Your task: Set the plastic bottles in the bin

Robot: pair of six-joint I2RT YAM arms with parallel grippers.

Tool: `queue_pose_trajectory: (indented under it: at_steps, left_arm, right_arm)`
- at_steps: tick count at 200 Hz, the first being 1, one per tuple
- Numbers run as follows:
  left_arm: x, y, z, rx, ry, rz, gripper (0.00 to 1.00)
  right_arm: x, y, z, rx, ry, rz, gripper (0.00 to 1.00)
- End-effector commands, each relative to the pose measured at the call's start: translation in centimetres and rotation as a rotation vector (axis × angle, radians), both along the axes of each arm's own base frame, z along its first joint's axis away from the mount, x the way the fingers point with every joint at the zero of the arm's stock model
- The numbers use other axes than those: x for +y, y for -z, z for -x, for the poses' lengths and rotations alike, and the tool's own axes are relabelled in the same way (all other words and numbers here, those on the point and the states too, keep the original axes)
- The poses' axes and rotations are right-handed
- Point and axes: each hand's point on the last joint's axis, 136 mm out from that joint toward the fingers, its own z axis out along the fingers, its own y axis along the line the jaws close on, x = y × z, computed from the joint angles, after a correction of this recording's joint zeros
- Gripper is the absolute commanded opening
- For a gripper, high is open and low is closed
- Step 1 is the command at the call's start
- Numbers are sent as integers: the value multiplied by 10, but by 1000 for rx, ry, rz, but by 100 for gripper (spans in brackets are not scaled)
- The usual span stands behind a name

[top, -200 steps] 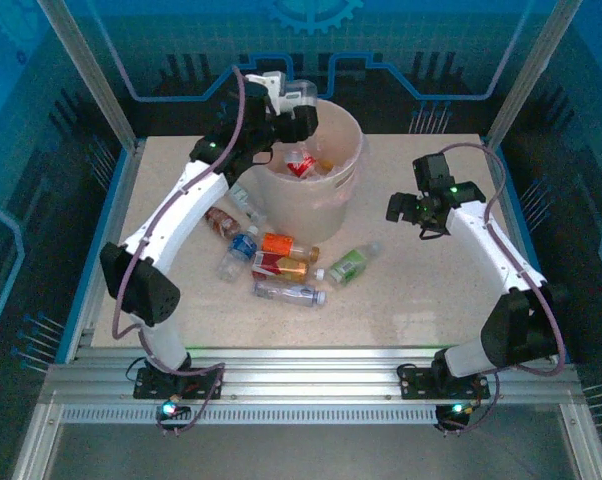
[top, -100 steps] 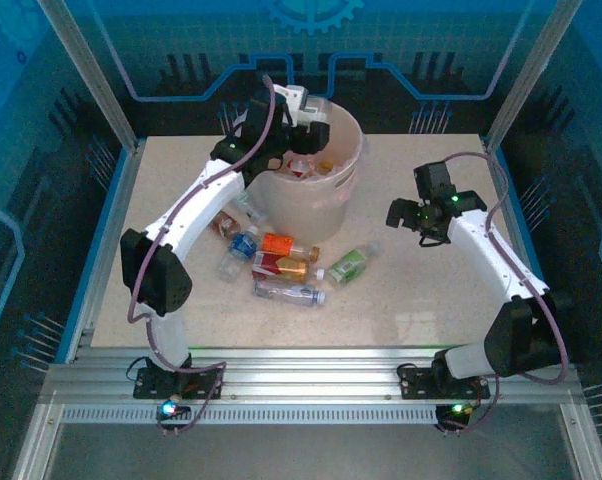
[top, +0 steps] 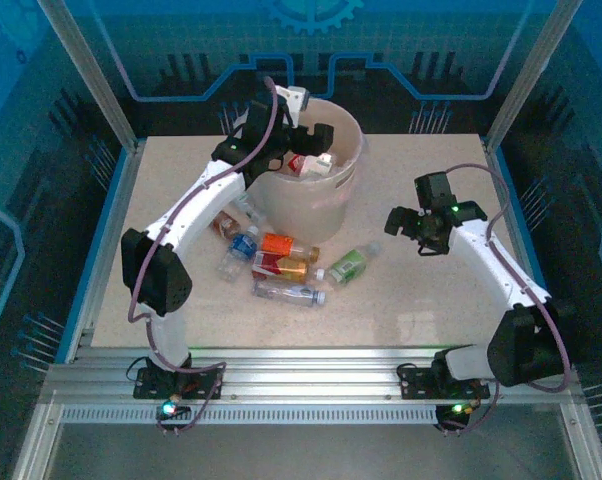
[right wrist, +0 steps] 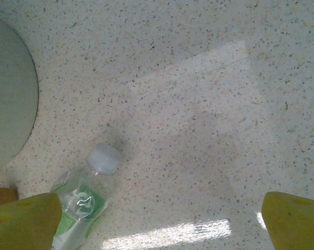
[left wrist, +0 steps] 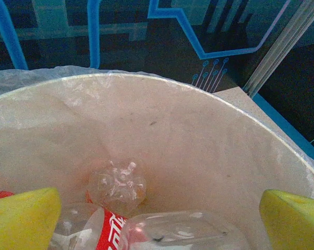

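Left gripper (top: pixel 314 140): moved from the far rim of the bin (top: pixel 311 208) to over its inside. Its jaws, which were closed on a clear bottle, now stand wide apart. That clear bottle (left wrist: pixel 184 229) now lies inside the bin. Right gripper (top: pixel 418 228): shifted slightly nearer, toward the green-labelled bottle (top: pixel 349 264).

Tabletop (top: pixel 411 300): beige, stone-look, finely dark-speckled; a pale patch of reflected light shows in the right wrist view.
Table edging (top: pixel 103 240): blue strip along the left and right sides.
Front rail (top: pixel 301 388): ribbed aluminium bars across the near edge.
Corner posts (top: pixel 86 75): silver, slanting up at back left and back right.
Back wall (top: pixel 431 60): dark panel with light-blue circuit lines.
Gear emblem (top: pixel 316 12): blue, top centre, partly cropped.
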Motion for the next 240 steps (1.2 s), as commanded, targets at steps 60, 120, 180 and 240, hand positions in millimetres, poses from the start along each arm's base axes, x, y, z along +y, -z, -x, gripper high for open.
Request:
queue_pose_trajectory:
  at_steps: [60,120,180,240]
  left_arm:
    - [12,-97,46,-178,29,138,99]
    - [52,-139,97,-312,-47,213,99]
    - [110,-121,135,-372,-253,235,99]
    - [173,-71,160,-340,-541,247,99]
  right_arm:
    - [28,4,21,-3,4,-97,100]
    - [55,18,49,30,21,-106,100]
    - [82,31,71,57,23,-108,100]
    - [111,40,59,73,-9,-91,100]
